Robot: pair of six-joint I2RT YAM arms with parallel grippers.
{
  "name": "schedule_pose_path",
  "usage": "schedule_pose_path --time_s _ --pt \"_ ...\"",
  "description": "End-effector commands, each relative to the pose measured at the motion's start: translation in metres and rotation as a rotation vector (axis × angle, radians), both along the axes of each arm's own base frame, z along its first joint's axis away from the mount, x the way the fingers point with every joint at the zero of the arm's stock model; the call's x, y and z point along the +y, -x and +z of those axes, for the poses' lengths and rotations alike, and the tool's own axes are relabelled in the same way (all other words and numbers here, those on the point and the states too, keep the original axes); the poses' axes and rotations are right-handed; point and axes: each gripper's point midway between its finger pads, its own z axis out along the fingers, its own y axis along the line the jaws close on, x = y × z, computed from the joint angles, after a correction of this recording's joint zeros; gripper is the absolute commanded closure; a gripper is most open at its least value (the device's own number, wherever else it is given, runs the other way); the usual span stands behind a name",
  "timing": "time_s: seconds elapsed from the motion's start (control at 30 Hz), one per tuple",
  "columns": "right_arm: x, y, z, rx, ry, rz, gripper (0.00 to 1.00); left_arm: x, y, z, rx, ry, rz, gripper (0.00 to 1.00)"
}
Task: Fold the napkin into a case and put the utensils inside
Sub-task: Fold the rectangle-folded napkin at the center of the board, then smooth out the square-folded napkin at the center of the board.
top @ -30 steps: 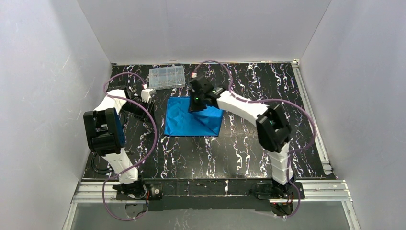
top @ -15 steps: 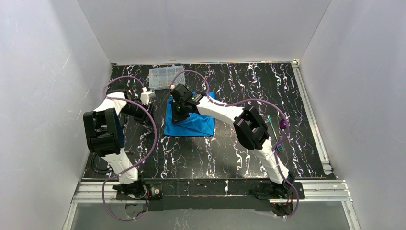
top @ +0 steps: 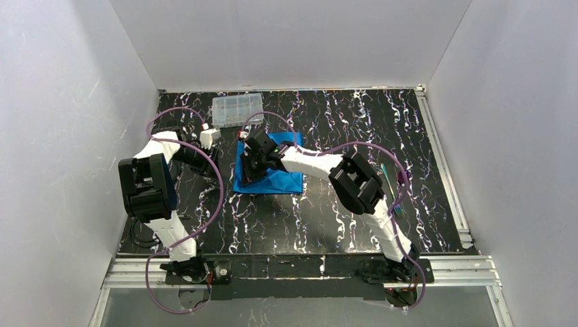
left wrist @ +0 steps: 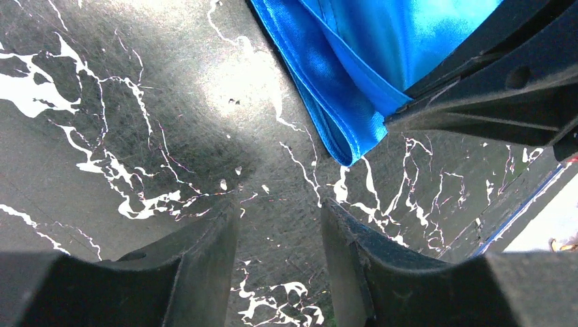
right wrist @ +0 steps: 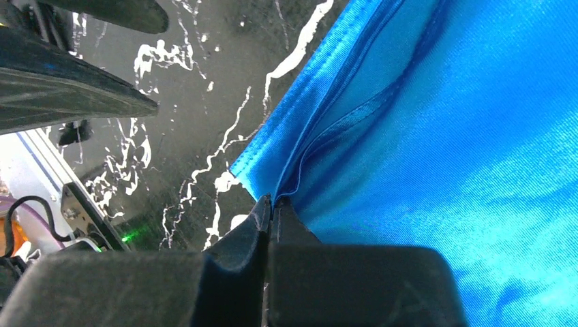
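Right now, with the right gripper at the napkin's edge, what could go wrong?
1. The right gripper is shut on just the hem of the napkin; the slick cloth could slip out and the fold fall open.
2. The left gripper hangs open close beside that corner; the two could bump.
3. The utensils lie next to the right arm; swinging back might sweep them away.

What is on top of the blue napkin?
The right gripper rests on the napkin, shut on its folded edge. Nothing else lies on the cloth that shows, but the right arm hides part of it from above.
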Motion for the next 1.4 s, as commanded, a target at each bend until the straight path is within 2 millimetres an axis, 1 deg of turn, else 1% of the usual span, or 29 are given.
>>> schedule_pose_path --time_s 0.0,0.03,0.13,0.17,0.23,0.27,0.3,0.33,0.4,0.47,0.5,0.53,0.6,0.63,0.7,0.73,0.77,0.8,0.87,0.9,0.97,1.03,1.07,1.1,1.13,1.27,1.37 --pt "0.022 -0.003 0.051 -0.078 -0.146 0.046 0.99 -0.001 0.004 0.005 -0.001 0.010 0.001 0.55" --pt "0.023 -0.004 0.051 -0.081 -0.144 0.043 0.98 -0.001 0.004 0.005 0.000 0.011 0.002 0.55" --pt "0.023 -0.007 0.046 -0.082 -0.128 0.036 0.90 -0.001 0.005 0.005 0.003 0.013 0.001 0.55" --pt "0.022 -0.007 0.045 -0.082 -0.118 0.033 0.90 -0.001 0.005 0.004 0.005 0.013 0.001 0.55" --pt "0.019 -0.010 0.049 -0.099 -0.115 0.028 0.90 0.000 0.005 0.005 0.003 0.009 -0.002 0.55" --pt "0.017 -0.011 0.052 -0.109 -0.117 0.024 0.88 0.000 0.005 0.005 0.003 0.008 -0.003 0.55" --pt "0.016 -0.010 0.056 -0.114 -0.126 0.027 0.77 -0.001 0.005 0.005 0.004 0.009 -0.004 0.55" --pt "0.015 -0.010 0.056 -0.107 -0.129 0.032 0.66 0.000 0.005 0.005 0.003 0.008 -0.004 0.55" --pt "0.014 -0.007 0.059 -0.087 -0.151 0.047 0.57 -0.001 0.004 0.006 0.002 0.010 -0.004 0.55" --pt "0.014 -0.009 0.074 -0.069 -0.209 0.053 0.42 -0.001 0.005 0.007 0.006 0.015 -0.002 0.55" --pt "0.015 -0.011 0.085 -0.064 -0.244 0.056 0.35 -0.002 0.005 0.008 0.006 0.017 -0.002 0.55" --pt "0.014 -0.016 0.102 -0.064 -0.280 0.059 0.33 -0.002 0.006 0.007 0.008 0.018 -0.003 0.55" --pt "0.003 -0.036 0.133 -0.078 -0.333 0.031 0.32 -0.002 0.006 0.008 0.009 0.017 -0.004 0.55" --pt "-0.006 -0.047 0.148 -0.081 -0.364 0.009 0.32 -0.002 0.006 0.009 0.006 0.017 -0.005 0.55" --pt "-0.032 -0.072 0.173 -0.087 -0.423 -0.062 0.36 -0.003 0.005 0.012 0.003 0.024 -0.004 0.55" --pt "-0.048 -0.084 0.177 -0.087 -0.435 -0.100 0.40 -0.004 0.004 0.015 0.000 0.032 -0.002 0.55" --pt "-0.064 -0.095 0.177 -0.092 -0.426 -0.140 0.44 -0.006 0.004 0.018 0.000 0.045 -0.003 0.55" --pt "-0.082 -0.104 0.171 -0.092 -0.395 -0.179 0.49 -0.010 0.004 0.022 -0.001 0.062 -0.004 0.55" --pt "-0.113 -0.110 0.151 -0.057 -0.341 -0.229 0.55 -0.019 0.002 0.028 -0.002 0.083 -0.014 0.55" --pt "-0.124 -0.109 0.138 -0.026 -0.320 -0.244 0.58 -0.024 0.001 0.030 -0.002 0.085 -0.028 0.55" --pt "-0.138 -0.101 0.109 0.031 -0.275 -0.250 0.63 -0.037 0.001 0.032 -0.005 0.083 -0.065 0.55" --pt "-0.146 -0.086 0.081 0.087 -0.224 -0.240 0.67 -0.053 0.002 0.033 -0.003 0.072 -0.114 0.55" --pt "-0.148 -0.079 0.069 0.110 -0.208 -0.236 0.67 -0.059 0.002 0.033 0.000 0.069 -0.124 0.55" --pt "-0.149 -0.073 0.059 0.126 -0.201 -0.235 0.67 -0.071 0.004 0.032 0.004 0.068 -0.156 0.55" --pt "-0.151 -0.066 0.048 0.147 -0.190 -0.237 0.68 -0.078 0.005 0.031 0.008 0.065 -0.174 0.55" --pt "-0.152 -0.050 0.026 0.182 -0.173 -0.236 0.71 -0.096 0.007 0.025 0.021 0.051 -0.222 0.55" --pt "-0.154 -0.045 0.018 0.191 -0.163 -0.238 0.73 -0.106 0.006 0.022 0.022 0.048 -0.247 0.56"
